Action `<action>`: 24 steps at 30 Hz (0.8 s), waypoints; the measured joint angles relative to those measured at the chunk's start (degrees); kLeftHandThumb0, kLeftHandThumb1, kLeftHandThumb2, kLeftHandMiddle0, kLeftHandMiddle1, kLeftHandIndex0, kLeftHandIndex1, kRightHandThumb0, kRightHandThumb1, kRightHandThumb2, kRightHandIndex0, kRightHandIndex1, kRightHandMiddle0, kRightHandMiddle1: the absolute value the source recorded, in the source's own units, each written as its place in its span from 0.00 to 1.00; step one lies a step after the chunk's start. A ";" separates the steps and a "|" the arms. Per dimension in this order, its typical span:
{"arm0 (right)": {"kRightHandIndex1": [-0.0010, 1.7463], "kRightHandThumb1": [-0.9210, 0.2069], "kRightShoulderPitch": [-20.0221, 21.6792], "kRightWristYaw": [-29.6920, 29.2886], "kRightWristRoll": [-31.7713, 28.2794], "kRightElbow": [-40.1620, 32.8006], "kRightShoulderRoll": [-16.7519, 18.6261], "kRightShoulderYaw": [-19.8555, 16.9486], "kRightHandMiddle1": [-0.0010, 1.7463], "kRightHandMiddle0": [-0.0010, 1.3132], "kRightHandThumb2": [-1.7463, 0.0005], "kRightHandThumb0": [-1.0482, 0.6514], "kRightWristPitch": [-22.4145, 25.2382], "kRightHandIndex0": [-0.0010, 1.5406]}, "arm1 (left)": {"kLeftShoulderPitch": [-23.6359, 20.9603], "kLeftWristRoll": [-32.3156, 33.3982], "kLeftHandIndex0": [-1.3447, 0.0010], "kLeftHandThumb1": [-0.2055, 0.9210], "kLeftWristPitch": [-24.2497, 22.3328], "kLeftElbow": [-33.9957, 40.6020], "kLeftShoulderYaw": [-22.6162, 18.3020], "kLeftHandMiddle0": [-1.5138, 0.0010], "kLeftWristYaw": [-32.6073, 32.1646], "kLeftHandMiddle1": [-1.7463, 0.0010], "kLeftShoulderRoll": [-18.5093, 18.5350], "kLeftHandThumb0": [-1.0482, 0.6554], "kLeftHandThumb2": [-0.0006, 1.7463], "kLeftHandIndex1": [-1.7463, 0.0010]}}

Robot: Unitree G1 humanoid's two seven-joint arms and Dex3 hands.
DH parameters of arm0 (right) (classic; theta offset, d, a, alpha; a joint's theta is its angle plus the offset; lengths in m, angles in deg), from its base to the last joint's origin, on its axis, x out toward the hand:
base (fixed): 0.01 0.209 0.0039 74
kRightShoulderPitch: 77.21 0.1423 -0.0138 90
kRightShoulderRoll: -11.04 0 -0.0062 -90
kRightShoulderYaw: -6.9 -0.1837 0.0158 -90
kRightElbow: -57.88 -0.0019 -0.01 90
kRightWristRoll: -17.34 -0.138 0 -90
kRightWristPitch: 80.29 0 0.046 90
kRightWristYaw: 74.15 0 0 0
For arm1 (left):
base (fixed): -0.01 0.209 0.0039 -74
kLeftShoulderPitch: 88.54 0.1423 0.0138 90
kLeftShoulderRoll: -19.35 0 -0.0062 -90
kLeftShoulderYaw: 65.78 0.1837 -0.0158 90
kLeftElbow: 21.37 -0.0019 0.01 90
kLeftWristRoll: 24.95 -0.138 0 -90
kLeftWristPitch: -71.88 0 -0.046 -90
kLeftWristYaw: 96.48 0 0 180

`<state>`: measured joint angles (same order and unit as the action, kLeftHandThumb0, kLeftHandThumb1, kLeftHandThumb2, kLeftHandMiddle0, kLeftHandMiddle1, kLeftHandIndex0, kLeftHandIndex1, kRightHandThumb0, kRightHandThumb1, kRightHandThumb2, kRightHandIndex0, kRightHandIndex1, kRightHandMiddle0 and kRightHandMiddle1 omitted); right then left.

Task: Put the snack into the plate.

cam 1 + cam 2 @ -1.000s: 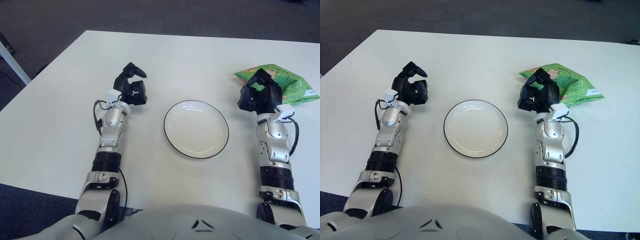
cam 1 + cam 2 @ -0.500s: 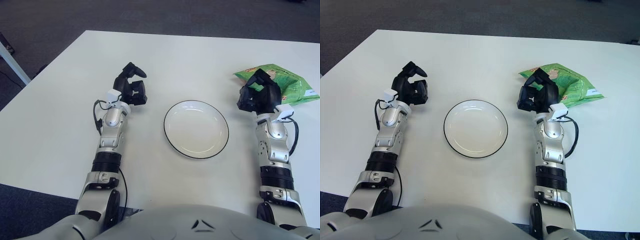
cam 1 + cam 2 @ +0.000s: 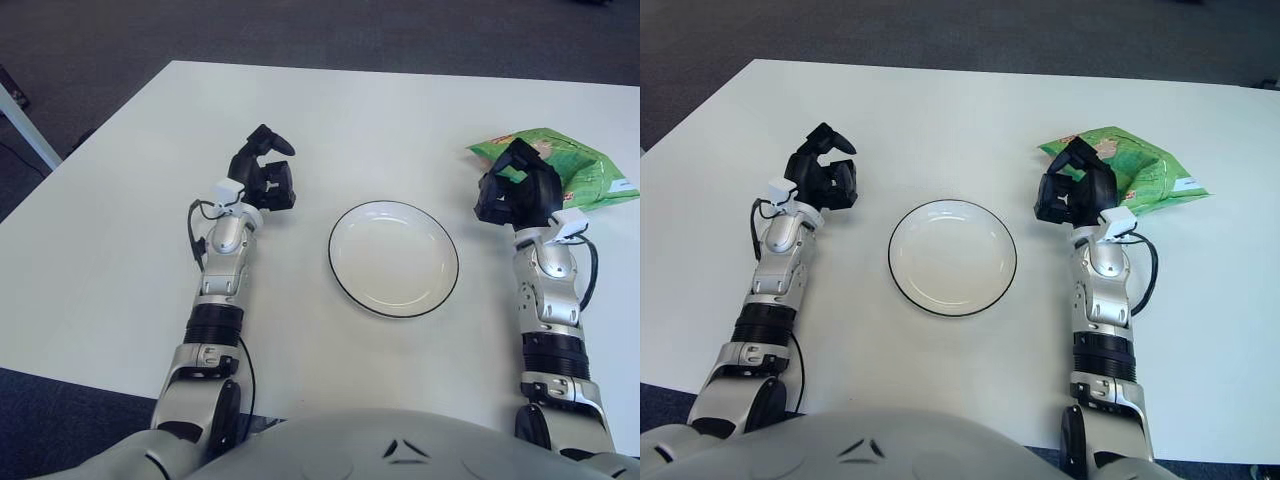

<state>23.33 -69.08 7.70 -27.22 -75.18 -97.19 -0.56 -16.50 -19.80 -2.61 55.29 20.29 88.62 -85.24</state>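
A green snack bag [image 3: 575,170] lies flat on the white table at the far right. An empty white plate [image 3: 393,260] with a dark rim sits in the middle of the table. My right hand [image 3: 515,190] is at the bag's near-left edge and covers that corner; its fingers are loosely curled and nothing shows between them. Whether it touches the bag I cannot tell. My left hand [image 3: 262,175] shows left of the plate, fingers relaxed and holding nothing.
The white table [image 3: 120,250] reaches its left edge well away from my left arm. Dark carpet lies beyond the far edge. A pale table leg [image 3: 25,125] stands at the far left.
My right hand has stayed at the snack bag. The left hand, the plate and the bag stay where they were.
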 measured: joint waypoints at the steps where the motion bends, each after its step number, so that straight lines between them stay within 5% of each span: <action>1: 1.00 0.55 -0.18 0.49 -0.18 -0.07 -0.33 -0.06 1.00 0.48 0.23 0.33 0.54 0.87 | 0.06 -0.06 0.53 0.45 -0.02 0.11 0.09 0.13 -0.18 0.00 -0.13 0.33 0.77 0.00; 16: 1.00 0.53 -3.10 6.06 -1.74 -7.22 -5.94 -2.13 1.00 0.46 0.25 0.34 15.52 0.82 | 0.94 -1.52 0.54 0.46 -0.06 1.72 1.77 0.15 -2.53 0.00 -1.51 0.33 0.76 0.00; 24: 1.00 0.53 -2.95 8.67 -2.28 -9.82 -10.82 -3.46 1.00 0.46 0.25 0.34 19.41 0.76 | 0.98 -1.14 0.55 0.47 -0.06 1.73 2.32 0.16 -2.38 0.00 -1.56 0.33 0.75 0.00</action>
<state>20.38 -60.40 5.42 -37.05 -86.00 -100.65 18.85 -15.51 -20.95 -2.68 57.02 22.61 86.24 -86.80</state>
